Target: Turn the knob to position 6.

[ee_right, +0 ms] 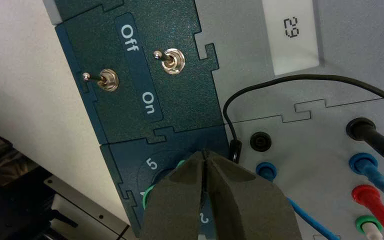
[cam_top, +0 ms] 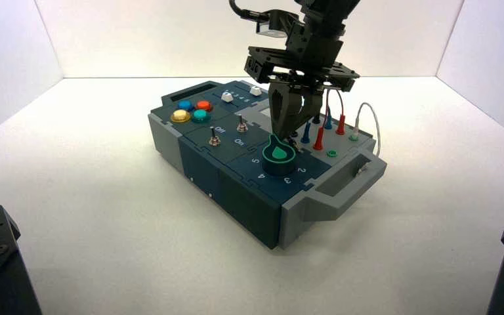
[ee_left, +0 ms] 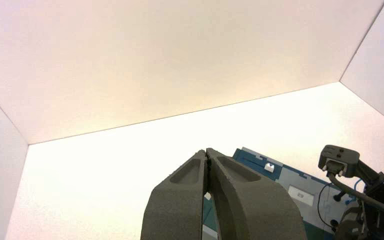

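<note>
The knob (cam_top: 279,154) is a dark-green dial with a bright green teardrop top, on the box's near right part, with white digits round its front. My right gripper (cam_top: 287,133) hangs straight down over its far edge, shut, fingertips together just above the teardrop's tip. In the right wrist view the shut right gripper (ee_right: 205,152) covers most of the knob (ee_right: 145,198). Only slivers of green rim and the digits 5 and 2 show, and the pointer's position is hidden. My left gripper (ee_left: 207,150) is parked far off to the box's side, shut and empty.
Two metal toggle switches (ee_right: 109,80) flank the Off/On lettering beside the knob. Red, blue and green plugs (ee_right: 367,192) and a black wire (ee_right: 280,80) stand close behind it. Coloured push buttons (cam_top: 192,110) and white sliders (cam_top: 227,96) lie at the box's far left.
</note>
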You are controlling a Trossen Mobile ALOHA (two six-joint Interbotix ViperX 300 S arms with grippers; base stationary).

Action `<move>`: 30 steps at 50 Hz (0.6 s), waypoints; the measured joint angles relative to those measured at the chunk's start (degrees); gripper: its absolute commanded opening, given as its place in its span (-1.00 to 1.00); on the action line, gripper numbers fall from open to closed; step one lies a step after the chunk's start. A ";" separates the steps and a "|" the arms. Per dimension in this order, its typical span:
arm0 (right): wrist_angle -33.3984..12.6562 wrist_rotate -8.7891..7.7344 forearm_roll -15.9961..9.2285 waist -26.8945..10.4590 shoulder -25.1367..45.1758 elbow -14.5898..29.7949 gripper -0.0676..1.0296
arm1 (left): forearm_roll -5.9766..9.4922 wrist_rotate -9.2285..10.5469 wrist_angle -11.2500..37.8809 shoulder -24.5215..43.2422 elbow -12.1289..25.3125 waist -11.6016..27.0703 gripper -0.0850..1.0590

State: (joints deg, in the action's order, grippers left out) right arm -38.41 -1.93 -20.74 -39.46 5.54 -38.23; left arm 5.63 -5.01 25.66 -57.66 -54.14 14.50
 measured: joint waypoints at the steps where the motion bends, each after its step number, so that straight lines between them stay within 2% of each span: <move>1: 0.09 0.00 0.00 0.00 0.00 0.09 -0.92 | 0.00 0.00 -0.09 0.09 0.00 0.00 -0.91; 30: -0.35 0.00 -0.09 0.00 0.18 1.05 -0.92 | 0.00 -0.09 -0.35 0.62 0.00 0.00 -0.91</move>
State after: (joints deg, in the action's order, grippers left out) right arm -38.76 -1.93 -20.83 -39.46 5.71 -37.18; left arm 5.63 -5.10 25.31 -57.04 -54.14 14.50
